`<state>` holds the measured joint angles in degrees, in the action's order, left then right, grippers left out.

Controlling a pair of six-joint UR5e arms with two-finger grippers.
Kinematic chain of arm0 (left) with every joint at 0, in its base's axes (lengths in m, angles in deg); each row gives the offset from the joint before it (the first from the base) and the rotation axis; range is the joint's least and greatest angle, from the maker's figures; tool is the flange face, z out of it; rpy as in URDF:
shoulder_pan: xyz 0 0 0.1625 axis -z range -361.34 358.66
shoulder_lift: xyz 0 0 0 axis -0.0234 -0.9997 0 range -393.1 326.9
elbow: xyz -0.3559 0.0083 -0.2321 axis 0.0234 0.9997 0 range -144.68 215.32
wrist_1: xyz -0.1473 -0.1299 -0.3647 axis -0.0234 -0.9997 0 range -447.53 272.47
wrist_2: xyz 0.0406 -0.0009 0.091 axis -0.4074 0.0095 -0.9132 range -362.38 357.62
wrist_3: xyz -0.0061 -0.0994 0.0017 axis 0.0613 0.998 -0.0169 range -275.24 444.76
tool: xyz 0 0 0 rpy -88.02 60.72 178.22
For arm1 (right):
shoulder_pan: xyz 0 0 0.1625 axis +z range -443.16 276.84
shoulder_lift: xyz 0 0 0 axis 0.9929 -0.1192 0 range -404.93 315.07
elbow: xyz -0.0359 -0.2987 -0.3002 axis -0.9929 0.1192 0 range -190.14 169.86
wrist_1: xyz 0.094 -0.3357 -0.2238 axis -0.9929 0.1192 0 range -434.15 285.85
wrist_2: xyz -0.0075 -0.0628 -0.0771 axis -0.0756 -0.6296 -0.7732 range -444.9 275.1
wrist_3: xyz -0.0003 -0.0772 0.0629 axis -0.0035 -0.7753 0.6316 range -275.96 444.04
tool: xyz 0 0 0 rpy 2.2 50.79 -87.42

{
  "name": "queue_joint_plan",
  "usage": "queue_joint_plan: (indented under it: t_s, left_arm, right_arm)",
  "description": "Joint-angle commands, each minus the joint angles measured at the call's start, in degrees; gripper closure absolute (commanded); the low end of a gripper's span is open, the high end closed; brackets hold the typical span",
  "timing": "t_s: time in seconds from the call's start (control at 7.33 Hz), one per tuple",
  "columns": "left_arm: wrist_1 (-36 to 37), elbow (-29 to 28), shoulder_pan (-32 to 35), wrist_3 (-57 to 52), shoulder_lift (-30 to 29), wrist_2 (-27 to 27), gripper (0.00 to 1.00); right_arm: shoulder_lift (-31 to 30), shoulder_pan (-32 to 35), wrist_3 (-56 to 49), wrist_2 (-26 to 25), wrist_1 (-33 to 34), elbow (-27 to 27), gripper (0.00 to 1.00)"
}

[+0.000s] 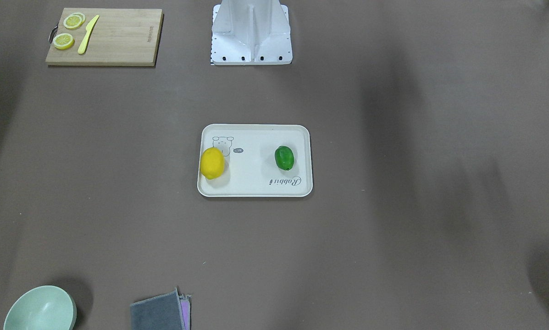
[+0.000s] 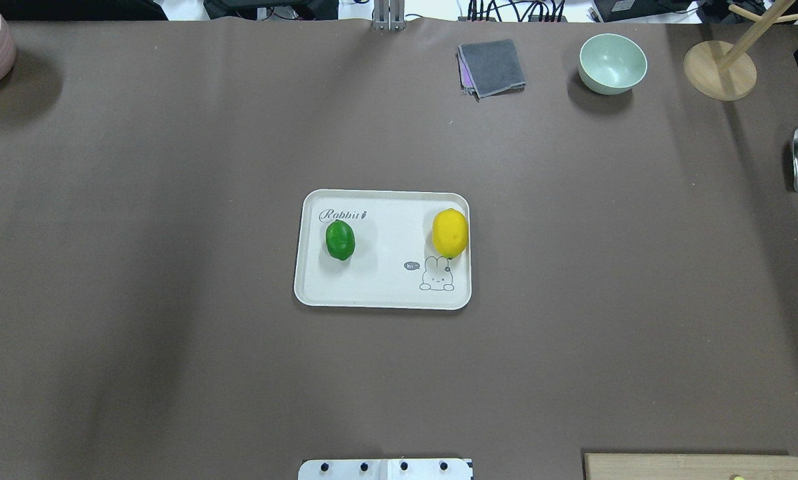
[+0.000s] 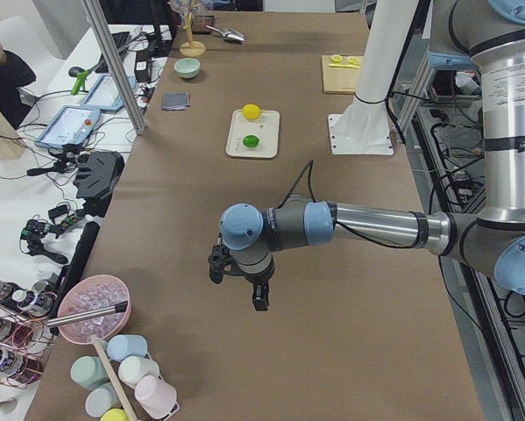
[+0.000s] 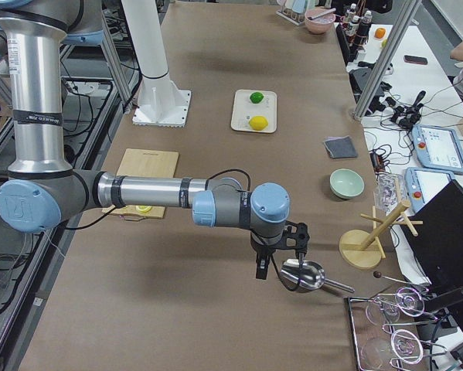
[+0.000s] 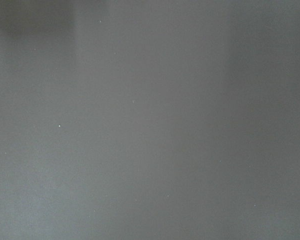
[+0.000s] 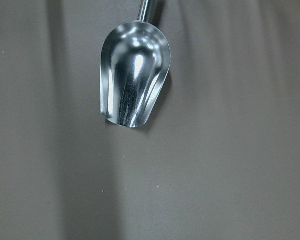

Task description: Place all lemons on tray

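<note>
on the tray point(image 2: 385, 287): yellow lemon point(image 2: 450, 233), green lemon point(image 2: 340, 240), far from left hand point(image 3: 237, 285), right hand point(image 4: 280, 257), both open

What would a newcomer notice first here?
Two bright fruits sit on the cream tray at the middle of the table: the yellow lemon close to the rim on the robot's right, the green lemon apart from it toward the left. Both arms are far off at the table ends, the right gripper above a shiny metal scoop, the left gripper over bare table.
</note>
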<state>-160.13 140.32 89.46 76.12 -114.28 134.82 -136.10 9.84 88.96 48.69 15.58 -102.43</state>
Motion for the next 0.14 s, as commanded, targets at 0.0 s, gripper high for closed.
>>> queue_joint_plan:
  t_s: [0.0]
  left_arm:
    - [0.0,0.0,0.0,0.0,-0.1,0.0,0.01]
  right_arm:
    - [0.1,0.0,0.0,0.3,0.0,0.0,0.01]
